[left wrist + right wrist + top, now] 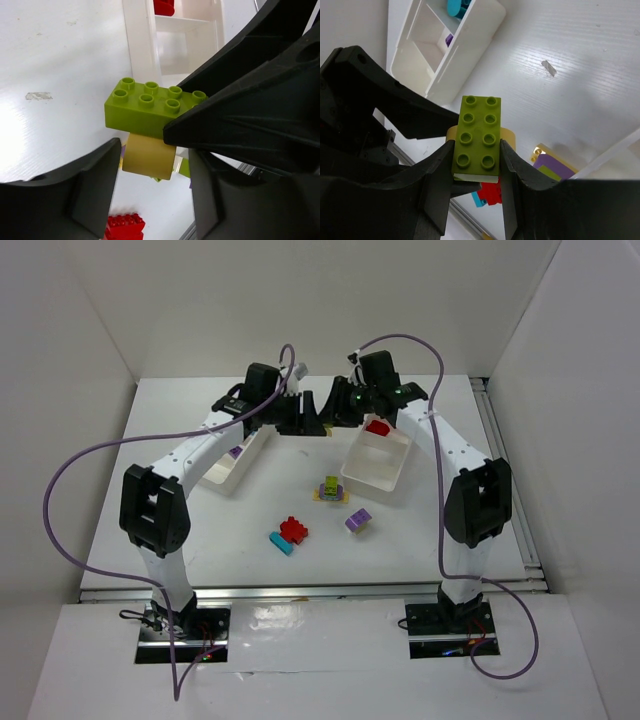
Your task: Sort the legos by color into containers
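Note:
My right gripper (476,160) is shut on a lime green brick (477,132) with a yellow piece (509,136) stuck beneath it, held in the air at the back centre. My left gripper (155,170) is open, its fingers either side of that yellow piece (149,159) below the lime brick (145,107), with a gap on the right side. Both grippers meet between the two white trays: left gripper (300,418), right gripper (335,412). The left tray (225,472) holds a purple brick (236,451) and a cyan one (456,7). The right tray (375,475) holds a red brick (377,426).
On the table in front of the trays lie a lime, yellow and purple cluster (330,488), a purple and yellow cluster (358,521), and a red cluster (294,529) beside a cyan brick (282,543). White walls enclose the table.

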